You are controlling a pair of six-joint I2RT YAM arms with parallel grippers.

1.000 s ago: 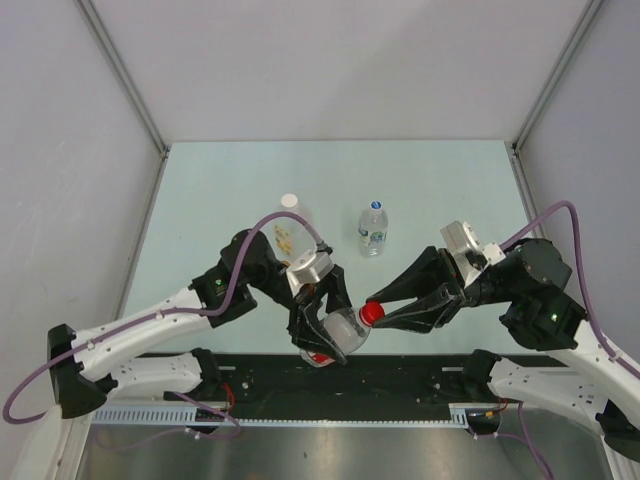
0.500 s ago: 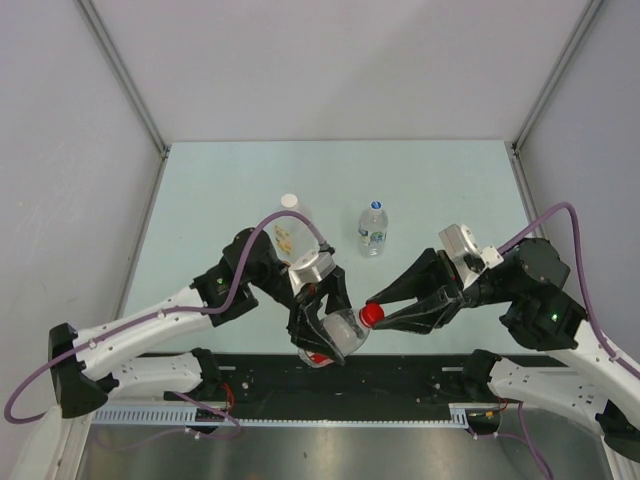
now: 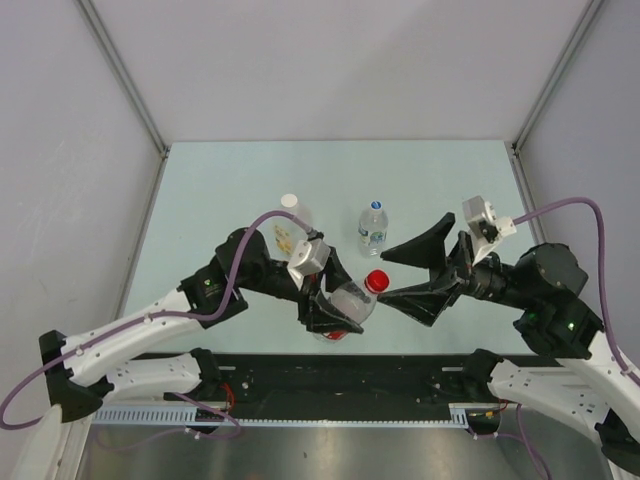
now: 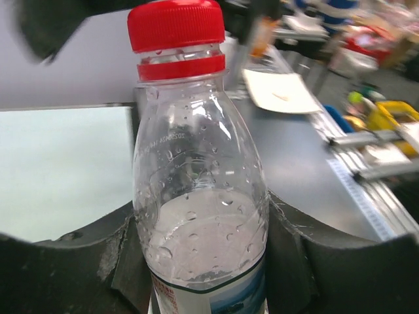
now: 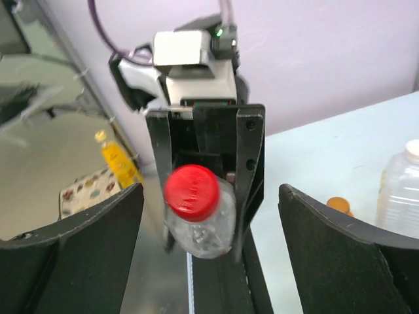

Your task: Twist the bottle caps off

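The left gripper (image 3: 338,305) pinches the small bottle (image 4: 196,216) round its body, low in the middle of the top view. The bottle leans, and its red cap (image 3: 377,281) points up and to the right, straight at the right gripper (image 3: 383,273). That gripper is spread wide, with a finger on each side of the cap, not touching it. The right arm is nearest, so I think it should close on the cap and turn.
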